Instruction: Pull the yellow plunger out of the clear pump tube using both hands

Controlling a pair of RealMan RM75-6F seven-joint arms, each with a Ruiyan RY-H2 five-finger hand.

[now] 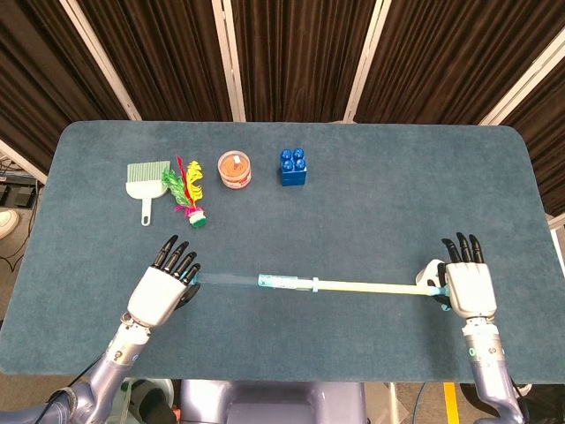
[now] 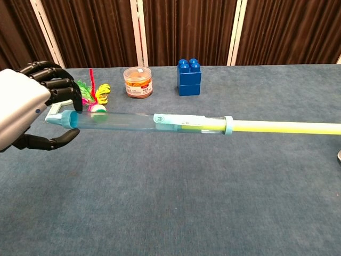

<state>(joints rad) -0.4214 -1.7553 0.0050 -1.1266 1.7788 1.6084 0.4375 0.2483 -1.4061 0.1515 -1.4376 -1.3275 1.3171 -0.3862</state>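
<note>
Yellow plunger (image 2: 282, 127) mostly out of level clear pump tube (image 2: 122, 121)

Blue-carpeted table (image 1: 371, 212) | far left: green hand brush (image 1: 146, 180), feathered shuttlecock (image 1: 187, 191) | centre back: small orange-filled jar (image 1: 234, 170), blue building block (image 1: 294, 166)
</note>
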